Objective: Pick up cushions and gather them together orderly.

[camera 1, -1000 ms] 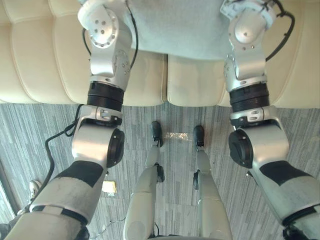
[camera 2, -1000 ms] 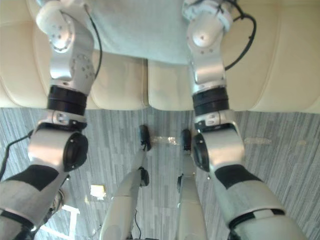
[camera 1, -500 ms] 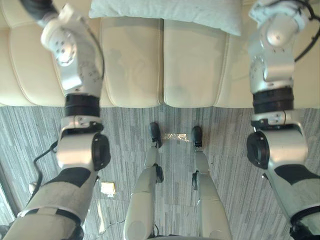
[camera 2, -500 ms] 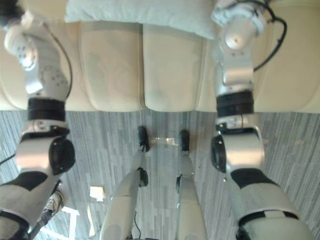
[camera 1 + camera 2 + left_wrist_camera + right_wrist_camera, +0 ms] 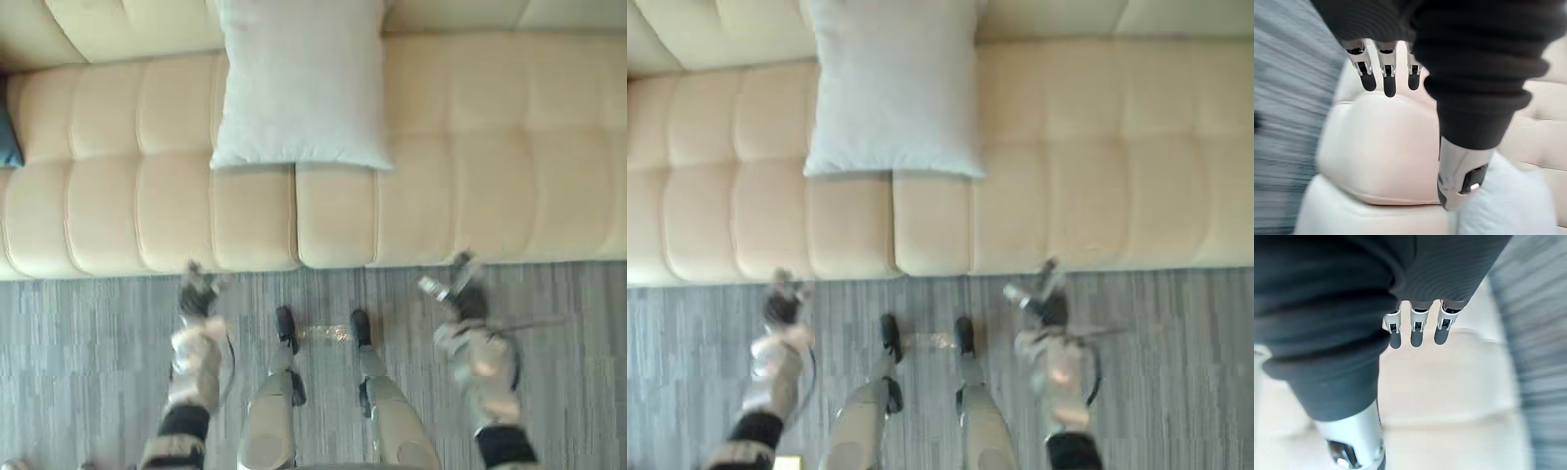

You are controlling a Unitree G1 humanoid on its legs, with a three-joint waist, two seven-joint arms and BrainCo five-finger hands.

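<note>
Looking down on a cream tufted sofa (image 5: 470, 147) with grey striped floor (image 5: 78, 372) in front of it. Showing a pale cushion (image 5: 299, 83) lying on the seat, a little left of the middle, far edge up against the backrest, near edge crossing the seam between two seat pads. Resting there alone, touching neither hand.

Showing the left hand (image 5: 198, 294) hanging low over the floor, just in front of the sofa's front edge, left of the cushion and well apart from it. Holding nothing: in the left wrist view, fingers (image 5: 1387, 78) stretching out straight, side by side, thumb (image 5: 1459, 181) standing apart, cream padding beyond.

Showing the right hand (image 5: 460, 294) hanging at the same level on the other side, also over the floor just before the sofa, right of the cushion and well apart from it. Likewise holding nothing: fingers (image 5: 1418, 330) reaching out straight, thumb (image 5: 1352, 445) set apart, with the sofa past them.

Showing a dark blue thing (image 5: 8, 137) at the sofa's left end, cut off by the view's edge; not possible to tell what.
</note>
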